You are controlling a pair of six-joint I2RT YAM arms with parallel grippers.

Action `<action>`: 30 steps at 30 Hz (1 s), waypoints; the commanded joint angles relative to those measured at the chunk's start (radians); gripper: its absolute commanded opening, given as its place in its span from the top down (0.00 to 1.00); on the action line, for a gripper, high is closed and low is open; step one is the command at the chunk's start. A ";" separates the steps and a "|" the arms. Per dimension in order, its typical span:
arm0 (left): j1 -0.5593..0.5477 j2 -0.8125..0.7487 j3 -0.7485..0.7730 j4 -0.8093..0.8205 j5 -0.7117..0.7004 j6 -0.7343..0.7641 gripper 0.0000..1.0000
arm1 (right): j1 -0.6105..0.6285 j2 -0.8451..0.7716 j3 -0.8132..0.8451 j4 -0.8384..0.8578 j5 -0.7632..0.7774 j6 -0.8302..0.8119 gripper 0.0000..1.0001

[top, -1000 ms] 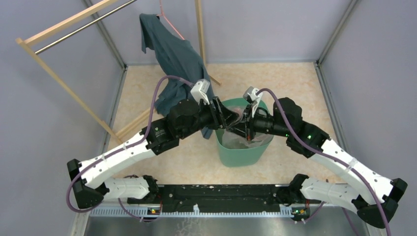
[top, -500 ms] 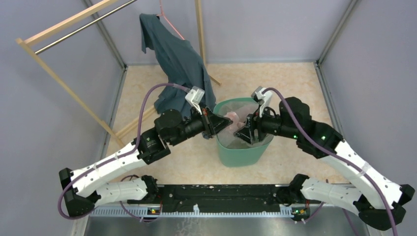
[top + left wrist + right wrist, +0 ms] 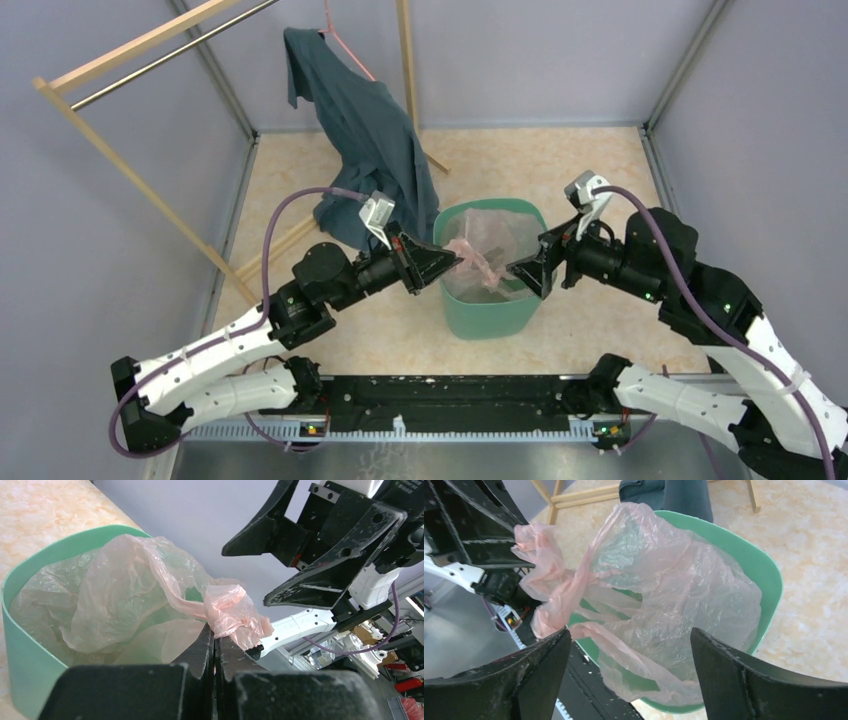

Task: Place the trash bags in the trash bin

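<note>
The teal-green trash bin [image 3: 487, 318] stands on the floor between my two arms. The pale pink trash bag [image 3: 480, 255] lies mostly inside it, spread over the opening [image 3: 674, 580]. My left gripper [image 3: 455, 262] is at the bin's left rim, shut on a bunched corner of the bag [image 3: 232, 612] and holding it above the rim [image 3: 30, 645]. My right gripper [image 3: 515, 272] hangs at the bin's right rim with its jaws wide apart [image 3: 630, 632] and nothing between them. A twisted strand of the bag runs from my left gripper down into the bin.
A dark blue-grey shirt [image 3: 365, 130] hangs from a wooden rack [image 3: 130, 170] just behind and left of the bin. Grey walls close the floor on three sides. The arms' base rail [image 3: 440, 400] runs along the near edge.
The left gripper shut on the bag's corner and drew back left. The right gripper opened, let go of the bag and pulled back right, out of the bin.
</note>
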 commanded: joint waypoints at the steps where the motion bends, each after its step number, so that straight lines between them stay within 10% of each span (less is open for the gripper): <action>1: -0.002 -0.024 -0.006 0.076 0.000 -0.007 1.00 | 0.003 0.045 0.041 0.015 -0.017 -0.053 0.09; 19: -0.002 -0.010 -0.003 0.077 -0.015 -0.022 1.00 | 0.006 0.144 0.014 0.113 -0.490 -0.307 0.09; 30: -0.002 -0.025 0.001 0.054 -0.029 -0.030 1.00 | 0.017 0.109 -0.099 0.219 -0.382 -0.277 0.07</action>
